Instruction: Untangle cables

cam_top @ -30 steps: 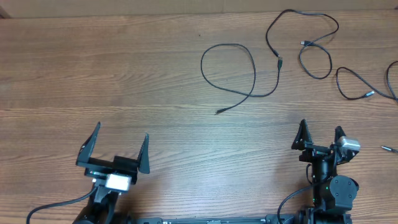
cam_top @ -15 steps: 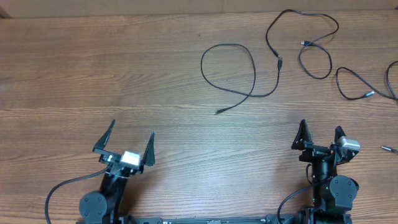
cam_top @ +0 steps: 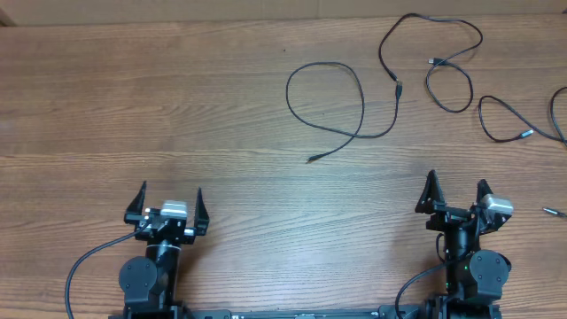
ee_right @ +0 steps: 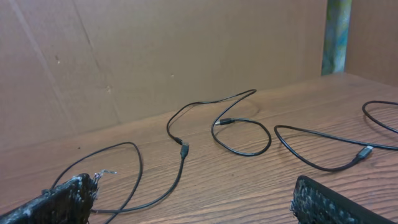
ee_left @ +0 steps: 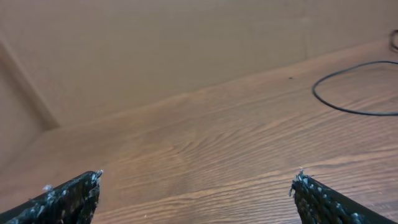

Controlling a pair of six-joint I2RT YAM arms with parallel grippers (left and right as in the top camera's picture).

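Three thin black cables lie on the far right part of the wooden table (cam_top: 133, 97). One makes a big loop (cam_top: 323, 63) at the centre. A second (cam_top: 454, 110) curls at the top right, its plug tip close to the first cable's plug. A third (cam_top: 524, 135) lies at the right edge. My left gripper (cam_top: 169, 202) is open and empty at the front left, far from the cables. My right gripper (cam_top: 456, 190) is open and empty at the front right, short of the cables. The right wrist view shows all three ahead: the loop cable (ee_right: 184, 150), the second (ee_right: 249, 154) and the third (ee_right: 364, 152).
A small silvery plug tip (cam_top: 554, 211) lies at the far right near the right arm. A brown cardboard wall (ee_right: 186, 50) stands behind the table. The left wrist view shows bare wood between the left gripper's (ee_left: 196, 180) tips and part of the loop cable (ee_left: 348, 111) at the right.
My left gripper has turned to face straight ahead and moved down toward the table, its fingers now closer together in the overhead view. The right arm and the cables have not moved.
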